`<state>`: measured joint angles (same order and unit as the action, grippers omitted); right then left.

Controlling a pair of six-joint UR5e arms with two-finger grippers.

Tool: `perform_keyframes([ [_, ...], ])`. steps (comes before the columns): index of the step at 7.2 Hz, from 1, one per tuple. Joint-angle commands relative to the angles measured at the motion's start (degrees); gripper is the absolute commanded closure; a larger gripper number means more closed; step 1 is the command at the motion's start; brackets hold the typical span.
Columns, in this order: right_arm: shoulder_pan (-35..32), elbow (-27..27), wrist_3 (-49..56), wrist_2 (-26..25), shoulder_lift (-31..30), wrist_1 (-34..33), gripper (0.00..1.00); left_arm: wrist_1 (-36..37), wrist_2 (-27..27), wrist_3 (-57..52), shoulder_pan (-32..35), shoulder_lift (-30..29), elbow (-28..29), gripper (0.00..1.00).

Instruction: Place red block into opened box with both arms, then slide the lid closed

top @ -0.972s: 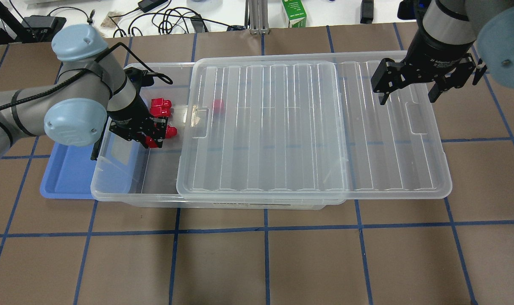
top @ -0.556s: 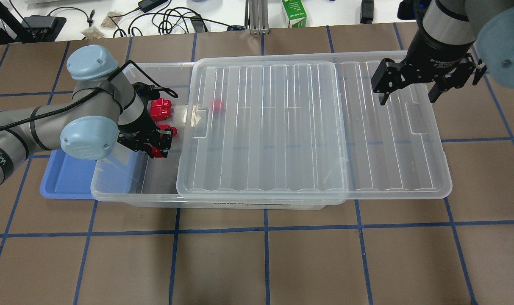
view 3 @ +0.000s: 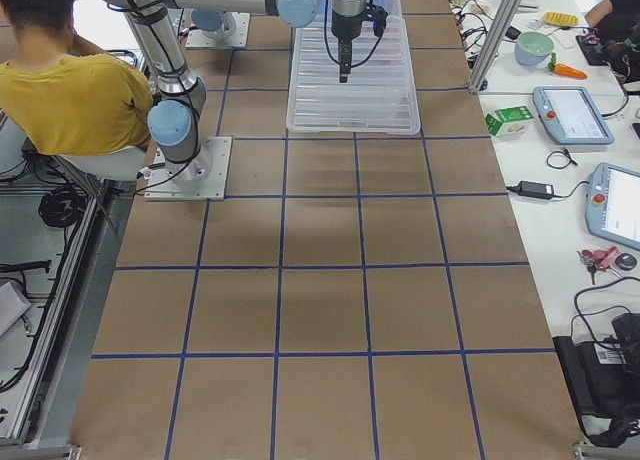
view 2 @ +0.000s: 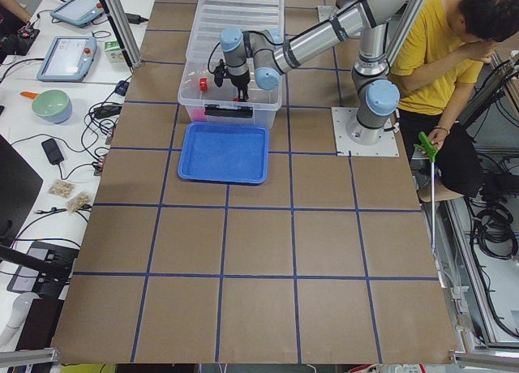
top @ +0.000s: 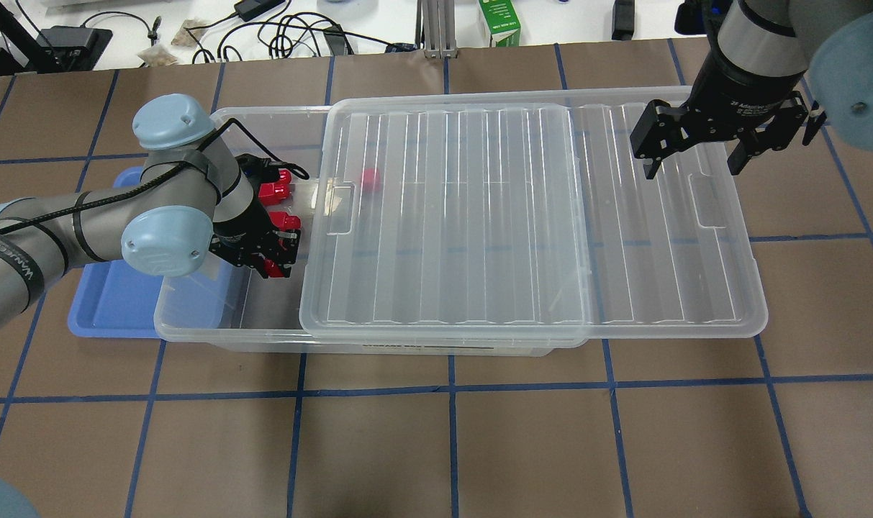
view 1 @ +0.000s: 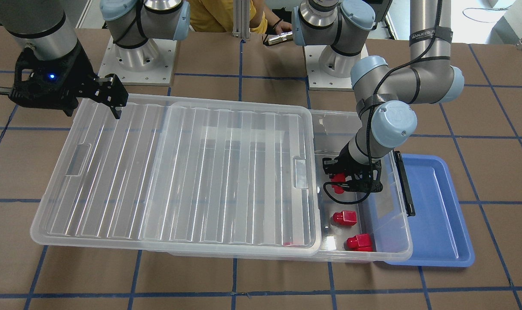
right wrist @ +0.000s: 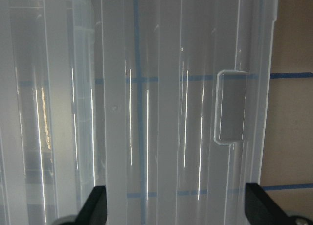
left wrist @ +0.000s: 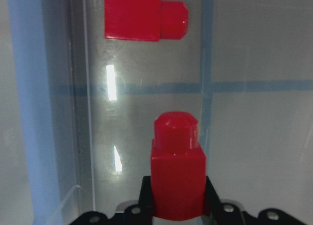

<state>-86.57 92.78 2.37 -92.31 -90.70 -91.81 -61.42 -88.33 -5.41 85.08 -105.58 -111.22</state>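
Nearest, the box (top: 227, 334) lay lengthwise across the table with its left end uncovered. Inside that end the left gripper (top: 274, 260) was closed on a red block (left wrist: 177, 171), with fingers (left wrist: 211, 200) pressed to both flanks of its body. The block's long axis ran across the box, stub end leading away from the robot. Its rear end showed just above the wrist view's lower edge, and in the overhead view the gripper covered most of it. Whether it touched the box floor could not be determined.

Just beyond, a loose block (left wrist: 144, 20) lay crosswise to it on the floor, stub toward the lid (top: 522, 216). A further loose block (top: 274, 190) lay beyond that, partly hidden by the left wrist in the overhead view. A fourth block (top: 370, 178) showed only as a blurred red patch through the lid, and its heading could not be read.

The lid covered the rest of the box and overhung its right end. A tray (top: 112, 302) sat at the box's left end, its edge lost behind the box wall.

Farthest, the right gripper (top: 691, 171) hung above the lid's far right part, jaws spread wide and empty. Contact with the lid could not be confirmed.
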Motion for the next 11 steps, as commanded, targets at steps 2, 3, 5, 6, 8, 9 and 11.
perform_keyframes([
  [2,0.0,0.0,0.0,0.0,0.0,0.1,0.0,0.8,-0.1,-0.1,-0.1,-1.0,-0.4,0.98],
  [3,0.0,0.0,0.0,0.0,0.0,0.1,0.0,0.9,-0.2,-0.1,-0.2,-1.2,-1.0,0.94],
  [5,0.0,0.0,0.0,0.1,0.0,0.0,0.0,0.8,-0.4,-0.6,-0.2,-1.2,-1.1,0.48],
  [6,0.0,0.0,0.0,0.0,0.0,0.1,0.0,0.8,-0.5,-0.7,-0.6,-1.2,-1.2,0.33],
  [8,0.0,0.0,-0.1,0.2,0.0,0.0,0.0,1.0,0.0,-0.6,-2.7,-0.5,-0.9,0.1],
  [9,0.0,0.0,0.0,0.1,0.0,0.0,0.0,0.6,-0.3,0.0,-2.9,0.8,-0.1,0.03],
  [11,0.0,-0.1,0.3,0.1,0.0,0.0,0.0,-2.7,-0.3,3.5,-1.8,4.3,1.7,0.0],
])
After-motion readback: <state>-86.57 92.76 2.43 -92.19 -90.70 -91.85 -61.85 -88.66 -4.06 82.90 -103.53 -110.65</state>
